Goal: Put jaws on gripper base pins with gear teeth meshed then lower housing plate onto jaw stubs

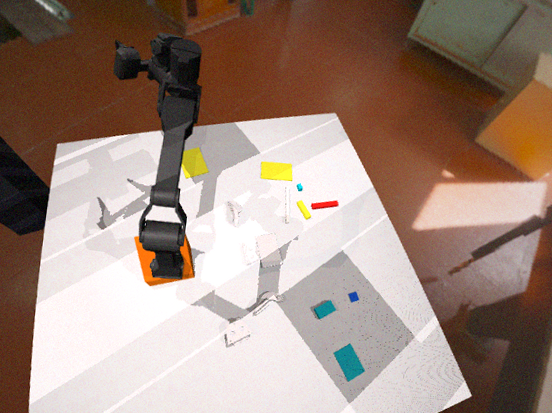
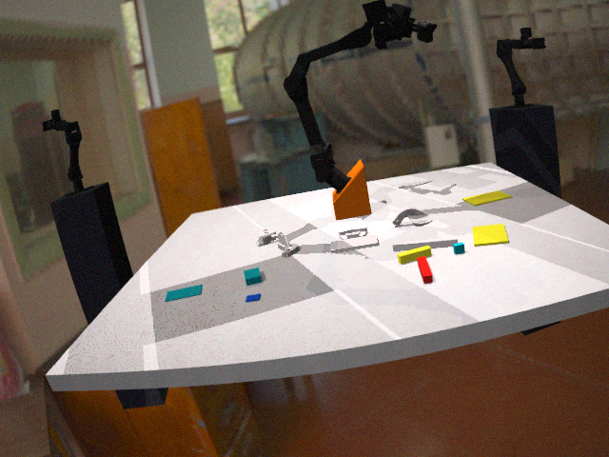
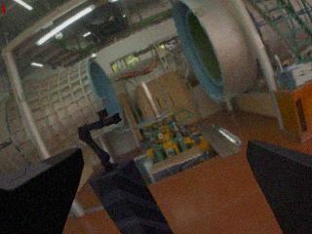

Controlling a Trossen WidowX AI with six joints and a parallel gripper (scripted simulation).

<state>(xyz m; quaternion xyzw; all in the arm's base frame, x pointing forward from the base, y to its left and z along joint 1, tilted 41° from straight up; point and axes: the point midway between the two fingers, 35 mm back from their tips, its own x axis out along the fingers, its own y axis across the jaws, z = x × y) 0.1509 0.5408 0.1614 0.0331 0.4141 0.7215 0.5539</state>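
top cam: gripper [image 1: 121, 55] [image 2: 426, 30] [image 3: 167, 154] open, nothing held; curved pale pc [image 1: 234, 212] [image 2: 411, 214], prob. a jaw, prob. light + stiff, best grabbed mid-body.

You see a red bar [image 2: 424, 269] near a yellow bar [image 2: 414, 254]. Your black arm [image 2: 307, 110] rises from an orange wedge [image 2: 355, 199].

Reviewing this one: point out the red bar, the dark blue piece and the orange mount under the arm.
Red bar [image 1: 325, 204] [image 2: 424, 269]: top and exterior views, middle.
Dark blue piece [image 1: 353, 297] [image 2: 253, 297]: both, upper face.
Orange mount [image 1: 185, 261] [image 2: 353, 205]: both, bare side.
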